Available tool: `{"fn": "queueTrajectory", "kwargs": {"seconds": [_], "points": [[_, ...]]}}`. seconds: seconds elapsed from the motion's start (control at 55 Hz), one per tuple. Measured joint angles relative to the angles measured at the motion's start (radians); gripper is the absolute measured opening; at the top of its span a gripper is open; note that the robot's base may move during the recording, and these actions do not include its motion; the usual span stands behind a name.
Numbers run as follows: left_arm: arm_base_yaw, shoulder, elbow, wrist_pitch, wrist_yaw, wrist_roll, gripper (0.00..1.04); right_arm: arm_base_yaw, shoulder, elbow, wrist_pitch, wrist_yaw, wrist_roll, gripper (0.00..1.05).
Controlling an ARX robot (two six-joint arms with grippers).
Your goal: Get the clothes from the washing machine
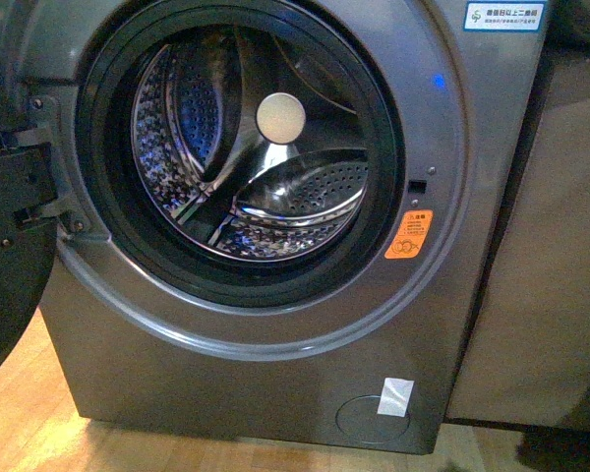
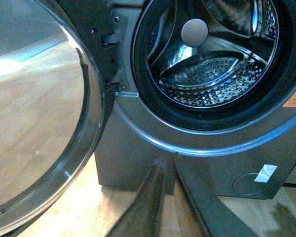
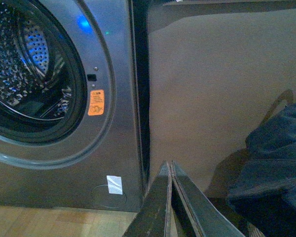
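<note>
Straight ahead of the robot, the washer stands with its door swung wide to the left and its drum in full sight. From the front view and both wrist views the drum looks bare: perforated steel, the paddles and the round hub at the back, no cloth on any part that shows. The lowest front lip of the drum is hidden behind the black seal, so a small item there cannot be ruled out.

The clothes appear only in the right wrist view, as a dark blue, creased heap with stitched hems, lying outside the washer, off to its right and near the brown panel beside it. What the heap rests on is out of frame.

The left tool hangs low before the washer's lower front panel, its fingers drawn nearly together with only a thin gap and nothing between them. The right tool is pressed fully closed and empty, pointing at the seam between washer and panel.

My judgement is that the collecting is essentially finished: the load is out and set aside, neither tool carries anything. What may remain is a last check of the hidden drum lip, and perhaps shutting the door.
</note>
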Motion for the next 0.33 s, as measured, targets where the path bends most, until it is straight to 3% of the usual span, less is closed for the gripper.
{"fn": "queueTrajectory", "kwargs": {"seconds": [0.127, 0.236, 0.327], "points": [[0.000, 0.000, 0.000, 0.000, 0.000, 0.000, 0.43, 0.000, 0.000, 0.000, 0.000, 0.000, 0.000, 0.23], [0.000, 0.000, 0.000, 0.000, 0.000, 0.000, 0.71, 0.000, 0.000, 0.000, 0.000, 0.000, 0.000, 0.51], [0.000, 0.000, 0.000, 0.000, 0.000, 0.000, 0.88, 0.000, 0.000, 0.000, 0.000, 0.000, 0.000, 0.67]]}}
